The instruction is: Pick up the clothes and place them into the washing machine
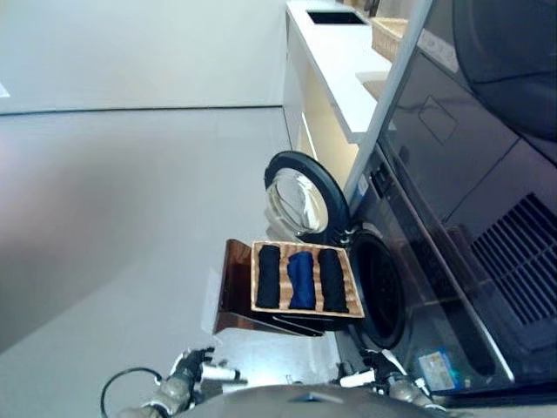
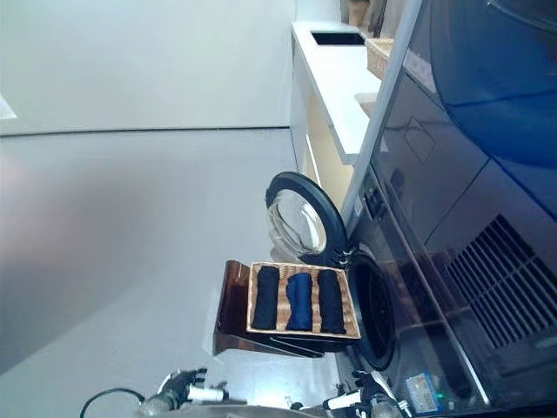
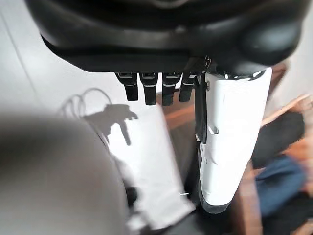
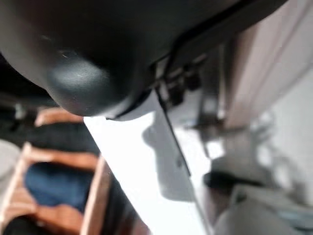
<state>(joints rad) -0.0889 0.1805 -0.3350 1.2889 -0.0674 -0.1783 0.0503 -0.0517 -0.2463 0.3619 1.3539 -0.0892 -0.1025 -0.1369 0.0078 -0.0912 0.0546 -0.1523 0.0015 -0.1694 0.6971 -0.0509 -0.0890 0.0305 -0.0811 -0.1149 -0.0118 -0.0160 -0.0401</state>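
Observation:
A shallow wicker basket (image 1: 256,279) rests on a low dark brown box (image 1: 233,287) in front of the washing machine (image 1: 418,252). It holds rolled clothes side by side: black rolls (image 1: 269,276) and a blue roll (image 1: 301,279). The machine's round door (image 1: 296,196) stands open beyond the basket, and the dark drum opening (image 1: 380,287) is just right of it. My left hand (image 1: 187,370) hangs low, near the box, open and empty, with its fingers (image 3: 151,90) straight. My right hand (image 1: 380,370) hangs low by the machine front, open and empty. The blue roll also shows in the right wrist view (image 4: 58,183).
A white counter (image 1: 335,61) with a dark recessed sink (image 1: 335,17) and another wicker basket (image 1: 392,35) runs along the far side of the machine. Grey floor (image 1: 130,218) stretches to the left of the box.

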